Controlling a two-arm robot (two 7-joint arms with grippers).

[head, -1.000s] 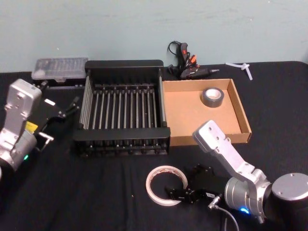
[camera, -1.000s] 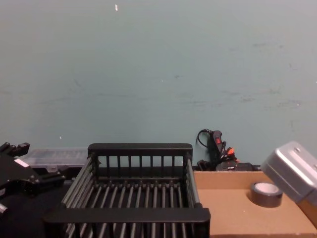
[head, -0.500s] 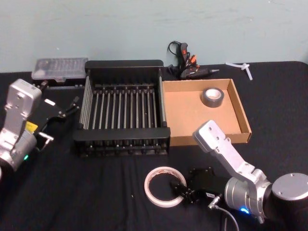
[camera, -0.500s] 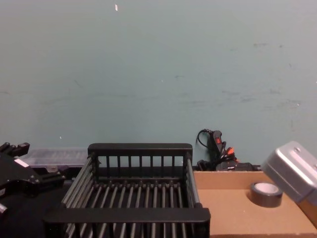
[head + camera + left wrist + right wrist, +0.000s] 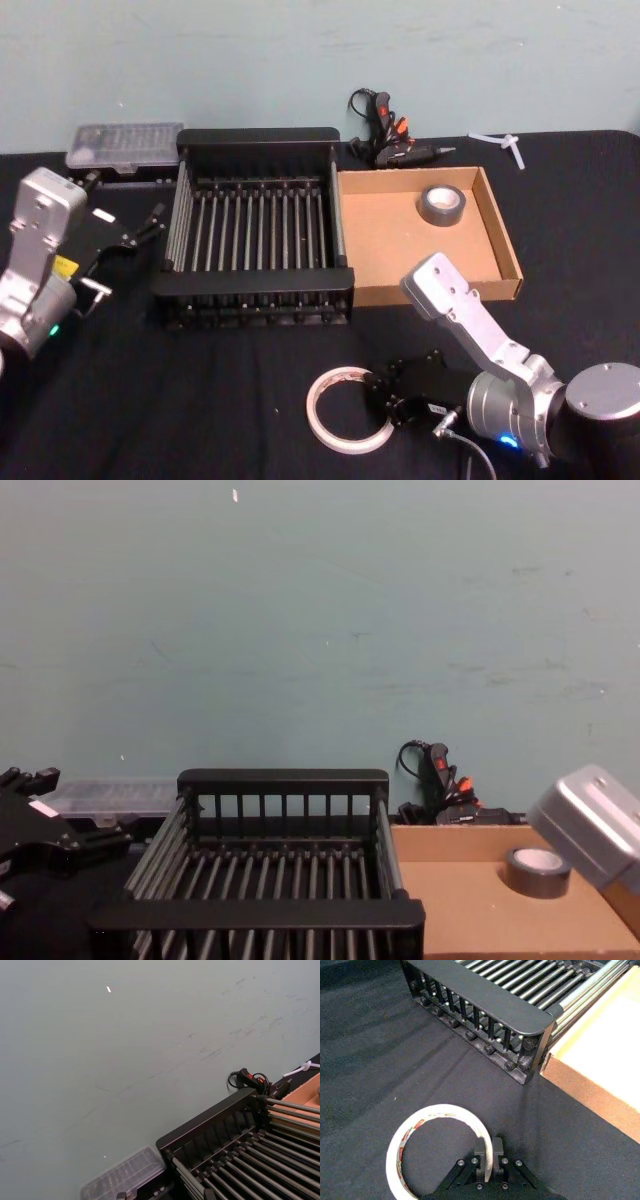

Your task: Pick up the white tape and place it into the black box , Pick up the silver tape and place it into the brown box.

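Note:
The white tape point(image 5: 348, 411), a thin off-white ring with red marks inside, lies on the black cloth in front of the black box point(image 5: 250, 276). My right gripper point(image 5: 385, 400) is shut on the ring's right side. In the right wrist view, one finger of this gripper point(image 5: 488, 1154) sits inside the white tape point(image 5: 410, 1132) and one outside. The silver tape point(image 5: 443, 203) rests in the brown box point(image 5: 385, 240) at its far right corner, and shows as the grey silver tape point(image 5: 536, 870) in the chest view. My left gripper point(image 5: 145, 228) is parked to the left of the black box.
A glue gun point(image 5: 385, 130) lies behind the brown box, a clear plastic case point(image 5: 125, 143) behind the black box's left corner, and a white plastic piece point(image 5: 505, 142) at the back right. The black box point(image 5: 485, 997) and brown box point(image 5: 600, 1060) stand side by side, touching.
My right gripper has closed from open onto the ring's wall. The white tape has shifted a little toward the table's front edge. The left arm has not moved.

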